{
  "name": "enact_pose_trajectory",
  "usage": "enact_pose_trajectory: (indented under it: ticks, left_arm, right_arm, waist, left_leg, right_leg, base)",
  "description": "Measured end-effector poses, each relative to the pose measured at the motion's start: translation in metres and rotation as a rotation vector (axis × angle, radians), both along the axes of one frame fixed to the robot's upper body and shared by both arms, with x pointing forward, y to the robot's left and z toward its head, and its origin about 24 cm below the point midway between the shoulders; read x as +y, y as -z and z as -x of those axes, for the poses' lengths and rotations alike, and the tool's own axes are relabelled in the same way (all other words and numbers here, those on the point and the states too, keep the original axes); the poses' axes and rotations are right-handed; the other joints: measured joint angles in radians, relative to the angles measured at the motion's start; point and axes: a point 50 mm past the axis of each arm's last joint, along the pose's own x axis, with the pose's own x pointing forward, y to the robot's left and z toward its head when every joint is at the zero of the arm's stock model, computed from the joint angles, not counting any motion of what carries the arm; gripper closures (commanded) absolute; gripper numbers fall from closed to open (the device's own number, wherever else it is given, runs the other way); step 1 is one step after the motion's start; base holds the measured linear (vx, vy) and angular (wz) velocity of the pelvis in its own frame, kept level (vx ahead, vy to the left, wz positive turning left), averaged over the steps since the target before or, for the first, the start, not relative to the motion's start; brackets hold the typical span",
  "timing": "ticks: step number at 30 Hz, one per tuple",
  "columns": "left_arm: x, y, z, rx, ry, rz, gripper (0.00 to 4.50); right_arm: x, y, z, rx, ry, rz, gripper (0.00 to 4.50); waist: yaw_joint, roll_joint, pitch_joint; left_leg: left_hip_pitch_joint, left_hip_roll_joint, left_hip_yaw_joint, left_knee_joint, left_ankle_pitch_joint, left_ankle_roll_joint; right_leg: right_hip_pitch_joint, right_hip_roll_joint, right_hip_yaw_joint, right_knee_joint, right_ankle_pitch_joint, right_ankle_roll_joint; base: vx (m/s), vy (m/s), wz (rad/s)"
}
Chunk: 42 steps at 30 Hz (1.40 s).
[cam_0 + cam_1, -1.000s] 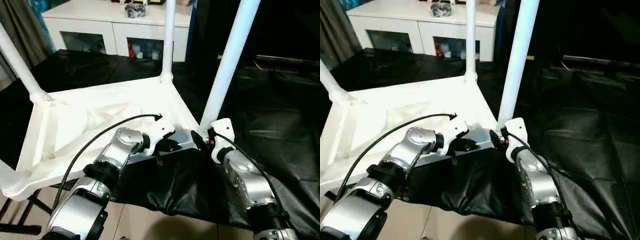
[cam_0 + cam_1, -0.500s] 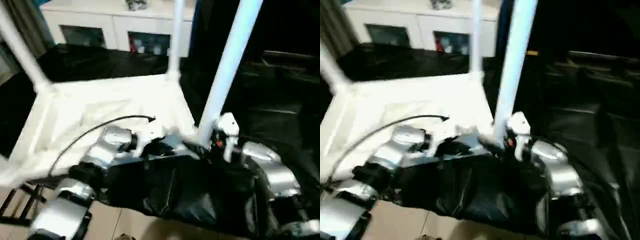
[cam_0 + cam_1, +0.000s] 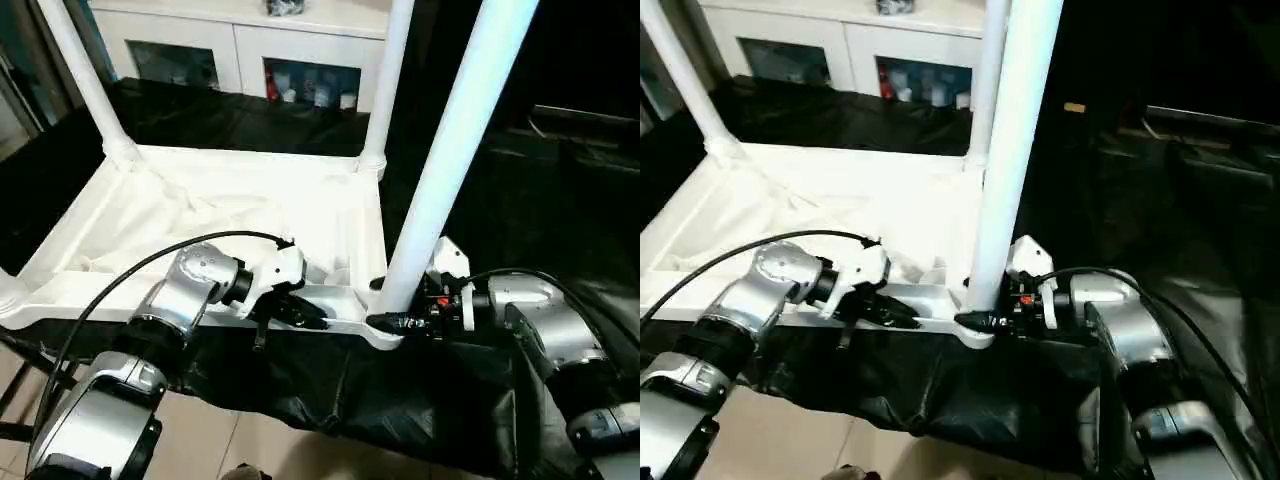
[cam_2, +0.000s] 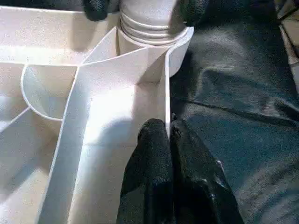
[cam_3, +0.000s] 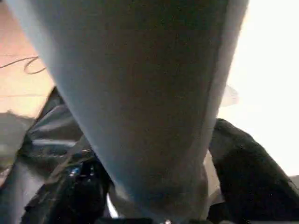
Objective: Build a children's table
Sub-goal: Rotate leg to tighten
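The white tabletop (image 3: 230, 215) lies upside down on the black-covered work table (image 3: 520, 200), ribbed underside facing up, its near edge hanging just past the table's front. Three legs stand upright in its corner sockets: the near right leg (image 3: 450, 150) at about four o'clock of the top, the far right leg (image 3: 385, 80) at about one o'clock, and the far left leg (image 3: 85, 80) at about eleven o'clock. The near left corner socket (image 3: 8, 295) sits at the edge of view, around eight o'clock.

The left gripper (image 4: 168, 135) has its two black fingers pressed together on the thin near rim wall of the tabletop, one finger inside the rim and one outside. It grips at about five o'clock of the top, a little to the nine o'clock side of the near right socket. From the wrist, the threaded base of the near right leg (image 4: 149, 21) stands straight ahead along the rim.

The right gripper (image 3: 395, 320) comes in level from the three o'clock side and straddles the very foot of the near right leg, just above the socket. In the wrist view a black finger (image 5: 247, 172) shows on each side of the leg, close against it; I cannot tell whether they are actually squeezing it.

Behind the work table, at twelve o'clock, stands a white glass-door cabinet (image 3: 250, 50).
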Motion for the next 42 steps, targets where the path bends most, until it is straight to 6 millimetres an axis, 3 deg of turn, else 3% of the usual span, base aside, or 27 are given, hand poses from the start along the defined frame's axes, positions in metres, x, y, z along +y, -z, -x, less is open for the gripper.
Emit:
enact_pose_trajectory:
  ticks: [6, 15, 24, 27, 30, 32, 36, 38, 42]
  left_arm:
    - [0.002, -0.001, -0.003, 0.027, 0.002, 0.002, 4.50]
    - [0.002, 0.002, -0.005, 0.058, -0.065, 0.022, 4.50]
    - [-0.035, 0.007, -0.018, 0.020, -0.339, 0.044, 4.50]
    - [-0.042, 0.010, -0.016, 0.026, -0.375, 0.054, 4.50]
    - [-0.044, 0.010, -0.015, 0.021, -0.374, 0.057, 4.50]
    - [-0.045, 0.010, -0.015, 0.017, -0.370, 0.059, 4.50]
    - [-0.045, 0.009, -0.015, 0.001, -0.360, 0.066, 4.50]
    - [-0.045, 0.009, -0.013, -0.012, -0.344, 0.074, 4.50]
    - [-0.039, 0.007, -0.010, -0.019, -0.267, 0.079, 4.50]
  right_arm:
    - [0.002, 0.000, -0.002, 0.007, -0.060, 0.001, 2.06]
    - [0.005, 0.001, -0.004, -0.015, 0.002, -0.025, 2.18]
    - [0.021, 0.011, -0.011, -0.111, 0.738, -0.080, 2.51]
    - [0.029, 0.011, -0.009, -0.127, 0.896, -0.059, 2.53]
    - [0.029, 0.011, -0.006, -0.140, 0.922, -0.054, 2.53]
    - [0.028, 0.011, -0.005, -0.146, 0.928, -0.058, 1.98]
    - [0.026, 0.009, -0.005, -0.120, 0.913, -0.090, 1.66]
    - [0.021, 0.008, -0.005, -0.109, 0.862, -0.097, 1.44]
    - [0.010, 0.003, -0.004, -0.091, 0.659, -0.101, 1.44]
  waist:
    - [0.002, 0.000, 0.000]
    - [-0.001, 0.001, 0.000]
    - [-0.014, 0.001, -0.001]
    - [-0.015, 0.006, -0.003]
    - [-0.015, 0.011, -0.006]
    - [-0.014, 0.012, -0.007]
    - [-0.015, 0.012, -0.007]
    - [-0.014, 0.012, -0.007]
    - [-0.014, 0.011, -0.007]
  left_leg:
    - [0.000, 0.000, 0.000, 0.001, 0.000, 0.000]
    - [0.002, 0.002, 0.000, 0.007, 0.000, -0.001]
    - [0.009, 0.002, -0.001, 0.008, 0.003, -0.005]
    - [0.011, 0.001, -0.002, 0.005, 0.003, -0.005]
    - [0.011, -0.001, -0.002, 0.000, 0.003, -0.005]
    - [0.011, -0.002, -0.002, 0.000, 0.003, -0.005]
    - [0.010, -0.003, -0.002, 0.000, 0.003, -0.005]
    - [0.008, -0.003, -0.002, 0.000, 0.003, -0.005]
    - [0.002, -0.003, -0.002, -0.001, 0.002, -0.005]
  right_leg:
    - [0.000, 0.000, 0.000, 0.002, 0.000, 0.000]
    - [0.000, 0.000, 0.000, 0.009, 0.000, -0.001]
    - [0.005, 0.000, 0.001, 0.011, -0.004, 0.007]
    - [0.006, 0.000, 0.001, 0.005, -0.005, 0.008]
    - [0.008, 0.000, 0.002, -0.003, -0.005, 0.008]
    - [0.008, 0.000, 0.003, -0.003, -0.004, 0.007]
    - [0.007, 0.000, 0.003, -0.003, -0.004, 0.007]
    - [0.005, -0.001, 0.003, -0.002, -0.004, 0.007]
    - [0.001, 0.000, 0.003, -0.001, 0.002, 0.000]
  base:
    - [0.000, 0.000, 0.00]
    - [0.000, 0.000, 0.00]
    - [0.000, 0.000, 0.00]
    - [0.000, 0.000, 0.00]
    - [0.000, 0.000, 0.00]
    - [0.000, 0.000, 0.00]
    - [0.000, 0.000, 0.00]
    - [0.000, 0.000, 0.00]
    - [0.000, 0.000, 0.00]
